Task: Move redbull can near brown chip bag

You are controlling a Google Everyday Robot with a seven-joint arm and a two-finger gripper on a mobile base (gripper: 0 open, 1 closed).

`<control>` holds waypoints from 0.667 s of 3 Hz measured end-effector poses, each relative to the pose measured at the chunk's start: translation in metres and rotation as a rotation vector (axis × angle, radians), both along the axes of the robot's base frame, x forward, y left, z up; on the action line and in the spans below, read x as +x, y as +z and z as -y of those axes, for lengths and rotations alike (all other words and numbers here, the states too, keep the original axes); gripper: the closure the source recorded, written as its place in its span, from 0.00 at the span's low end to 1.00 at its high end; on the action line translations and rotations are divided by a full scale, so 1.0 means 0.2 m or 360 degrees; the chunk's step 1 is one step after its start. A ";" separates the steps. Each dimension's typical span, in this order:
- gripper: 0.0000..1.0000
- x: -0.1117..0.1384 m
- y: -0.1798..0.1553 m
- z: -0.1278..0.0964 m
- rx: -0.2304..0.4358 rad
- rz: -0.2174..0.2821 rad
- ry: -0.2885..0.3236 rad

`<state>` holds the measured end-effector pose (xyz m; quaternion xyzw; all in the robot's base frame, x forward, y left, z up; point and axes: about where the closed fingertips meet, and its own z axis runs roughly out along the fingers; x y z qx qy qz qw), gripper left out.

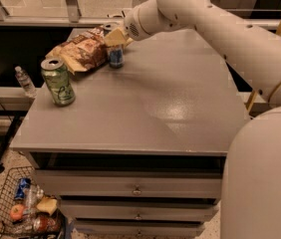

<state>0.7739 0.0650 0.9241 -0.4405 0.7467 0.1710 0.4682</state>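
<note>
The redbull can stands upright on the grey table at the far left, right beside the brown chip bag, which lies crinkled to its left. My gripper reaches in from the right and sits over the top of the can, covering its upper part. The white arm stretches across the right side of the view.
A wider green can stands near the table's left front edge. A water bottle sits on a low shelf to the left. A wire basket with snacks rests on the floor at lower left. Drawers run below the tabletop.
</note>
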 end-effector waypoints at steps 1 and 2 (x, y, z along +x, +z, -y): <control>0.36 0.00 -0.01 -0.01 -0.0001 -0.0004 0.0005; 0.13 0.00 -0.02 -0.02 -0.0001 -0.0008 0.0011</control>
